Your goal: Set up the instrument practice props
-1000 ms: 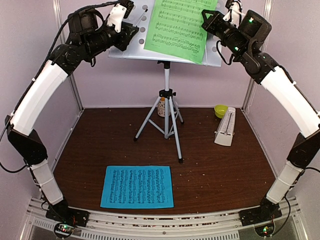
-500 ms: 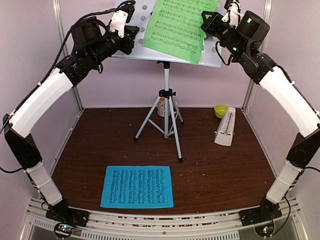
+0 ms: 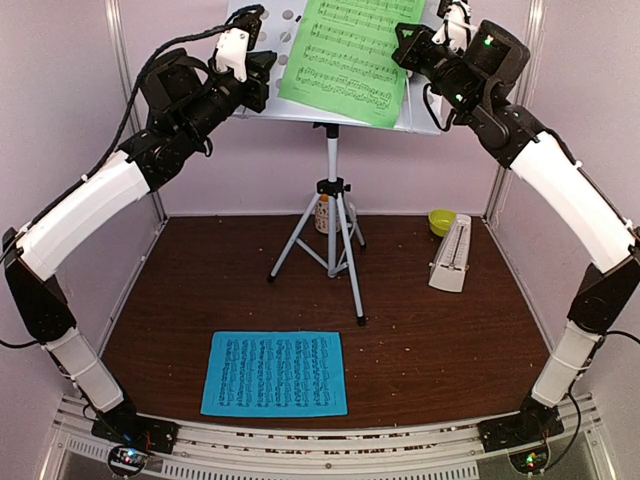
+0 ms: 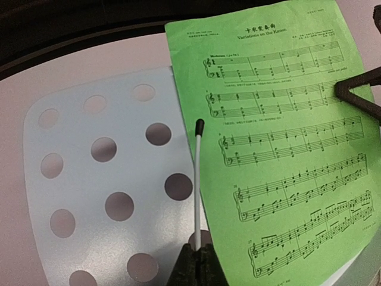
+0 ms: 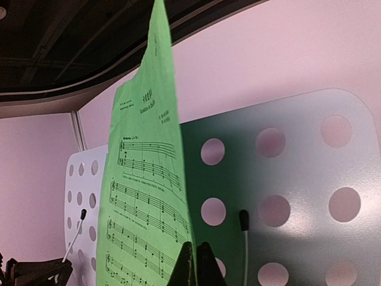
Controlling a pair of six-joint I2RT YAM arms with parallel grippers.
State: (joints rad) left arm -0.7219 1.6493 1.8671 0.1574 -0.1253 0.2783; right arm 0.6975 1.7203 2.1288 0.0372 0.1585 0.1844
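Observation:
The white perforated music stand (image 3: 262, 20) stands on its silver tripod (image 3: 333, 225) at the back. The green music sheet (image 3: 345, 55) lies against its desk. My left gripper (image 3: 262, 78) is at the desk's lower left. In the left wrist view it (image 4: 198, 255) is shut on the stand's thin white page-holder wire (image 4: 197, 179), just left of the green sheet (image 4: 286, 149). My right gripper (image 3: 403, 45) is shut on the green sheet's right edge (image 5: 143, 196), which is held away from the desk (image 5: 297, 173). The blue music sheet (image 3: 275, 373) lies flat at the table's front. The white metronome (image 3: 450, 253) stands at the right.
A small lime-green bowl (image 3: 441, 221) sits behind the metronome. A patterned mug (image 3: 322, 213) stands behind the tripod legs. A second page-holder wire (image 5: 244, 250) with a black tip rests on the desk, right of my right gripper. Pink walls close the sides and back.
My left arm has moved slightly down at the stand's lower left edge. My right gripper has moved left and slightly down, and the green sheet has shifted left with it.

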